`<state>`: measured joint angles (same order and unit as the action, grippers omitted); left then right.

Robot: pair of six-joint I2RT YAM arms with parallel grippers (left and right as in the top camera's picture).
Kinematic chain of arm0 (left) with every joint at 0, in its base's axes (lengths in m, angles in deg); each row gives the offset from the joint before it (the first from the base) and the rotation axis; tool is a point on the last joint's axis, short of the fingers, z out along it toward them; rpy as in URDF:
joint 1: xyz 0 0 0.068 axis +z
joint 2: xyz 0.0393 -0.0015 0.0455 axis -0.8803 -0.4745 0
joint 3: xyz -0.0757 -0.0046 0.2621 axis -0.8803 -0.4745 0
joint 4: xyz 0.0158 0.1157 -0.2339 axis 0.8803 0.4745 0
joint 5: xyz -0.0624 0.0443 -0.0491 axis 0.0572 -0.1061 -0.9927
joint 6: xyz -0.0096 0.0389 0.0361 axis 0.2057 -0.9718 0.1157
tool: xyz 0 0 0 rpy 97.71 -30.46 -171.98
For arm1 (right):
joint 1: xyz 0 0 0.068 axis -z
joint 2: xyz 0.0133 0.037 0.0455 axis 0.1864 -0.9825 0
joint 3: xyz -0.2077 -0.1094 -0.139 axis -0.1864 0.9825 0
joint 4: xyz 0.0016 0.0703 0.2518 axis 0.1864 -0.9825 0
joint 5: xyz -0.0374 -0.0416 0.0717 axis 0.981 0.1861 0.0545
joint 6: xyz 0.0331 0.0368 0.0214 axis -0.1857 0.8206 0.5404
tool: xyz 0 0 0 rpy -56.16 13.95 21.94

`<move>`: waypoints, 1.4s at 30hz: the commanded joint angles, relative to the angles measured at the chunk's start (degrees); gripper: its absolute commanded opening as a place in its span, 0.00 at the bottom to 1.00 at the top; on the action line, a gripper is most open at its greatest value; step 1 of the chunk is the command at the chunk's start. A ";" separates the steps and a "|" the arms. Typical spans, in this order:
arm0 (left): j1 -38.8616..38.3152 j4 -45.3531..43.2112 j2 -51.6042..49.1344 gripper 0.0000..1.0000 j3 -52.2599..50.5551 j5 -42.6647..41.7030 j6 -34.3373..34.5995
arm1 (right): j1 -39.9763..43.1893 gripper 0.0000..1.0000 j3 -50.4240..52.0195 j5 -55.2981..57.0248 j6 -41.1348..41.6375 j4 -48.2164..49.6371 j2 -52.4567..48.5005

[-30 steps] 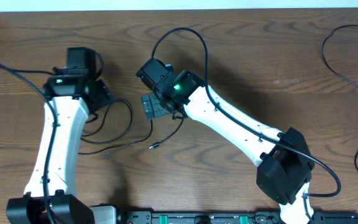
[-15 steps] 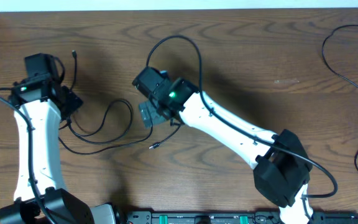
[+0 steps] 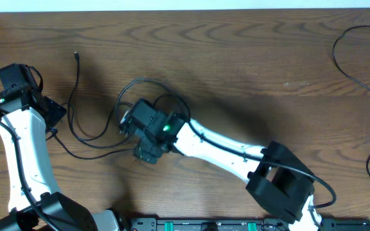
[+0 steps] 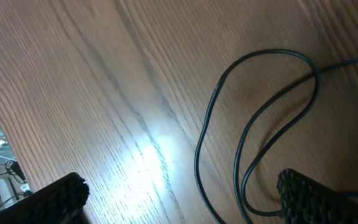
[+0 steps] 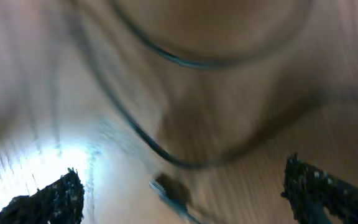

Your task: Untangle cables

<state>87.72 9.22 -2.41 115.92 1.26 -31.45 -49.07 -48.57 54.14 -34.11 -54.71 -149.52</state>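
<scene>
right wrist view smears the black cable and plug.

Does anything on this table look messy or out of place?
Only the black cables on the left side: they loop and cross over one another instead of lying straight. The other cables lie far off at the right edge, apart from that tangle. Nothing looks spilled or broken.

The table is brown wood with clear grain, slightly shiny where light falls. The black cable has a smooth, matt skin. The finger pads look rough and knobbly. The arm shell is smooth white plastic.
</scene>
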 commanded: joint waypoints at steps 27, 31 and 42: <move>0.13 0.15 -0.37 0.98 -0.57 1.01 0.94 | -4.22 0.84 5.20 -6.10 -38.84 21.81 -8.07; 0.13 0.15 -0.37 0.98 -0.57 1.01 0.94 | -3.37 0.79 5.20 -6.08 -38.82 23.54 -8.85; 0.13 0.15 -0.37 0.98 -0.57 1.01 0.94 | 0.02 0.63 5.20 -6.38 -38.34 24.70 -8.96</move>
<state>87.72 9.24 -2.39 115.92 1.26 -31.45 -50.10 -43.71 48.65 -72.49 -29.95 -157.82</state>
